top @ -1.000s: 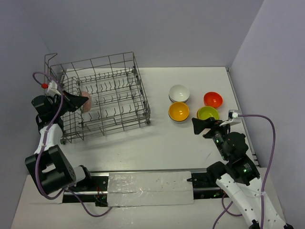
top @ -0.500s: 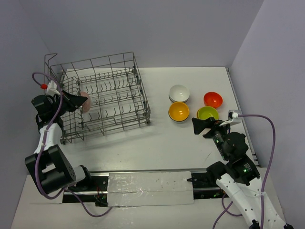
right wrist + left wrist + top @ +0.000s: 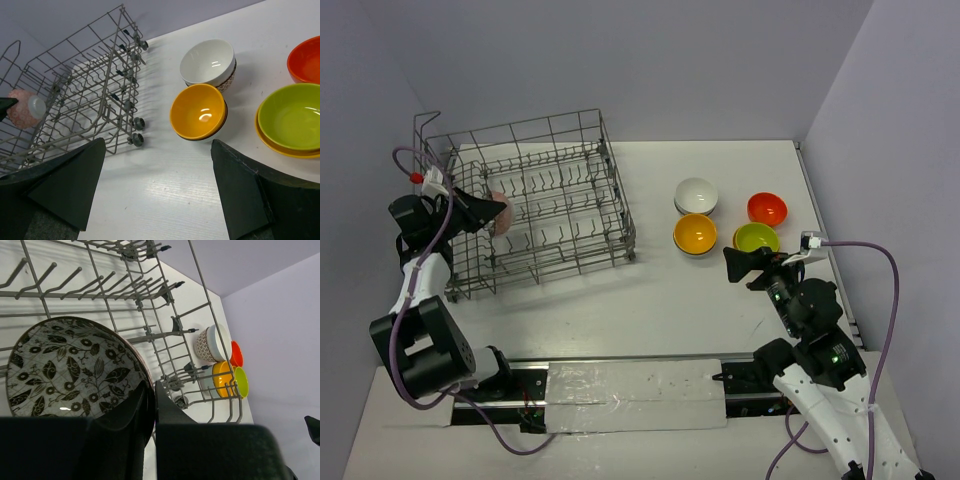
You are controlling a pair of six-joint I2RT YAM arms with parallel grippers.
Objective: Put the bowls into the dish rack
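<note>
Dish rack (image 3: pixel 616 190): grey wire basket with rows of upright tines, on the far-left part of the table (image 3: pixel 650 300).
Left gripper (image 3: pixel 485 213): at the rack's left end, fingers pinched on the rim of the patterned bowl, one inside it and one outside.
Patterned bowl (image 3: pixel 70 365): pinkish outside, black-and-white leaf print inside. Held on edge among the tines at the left end. Contact with the wire: cannot tell.
Right gripper (image 3: pixel 730 265): jaws spread wide, nothing between them. Hovers over bare table just on the near side of the lime green bowl.
White bowl (image 3: pixel 696 194): on the table right of the rack, stacked on a lattice-sided bowl.
Orange bowl (image 3: pixel 695 233): just in front of the white one.
Red bowl (image 3: pixel 767 208): right of the white one, apart from it.
Lime green bowl (image 3: pixel 757 238): just beside the orange one, nested in a yellow-orange bowl.
</note>
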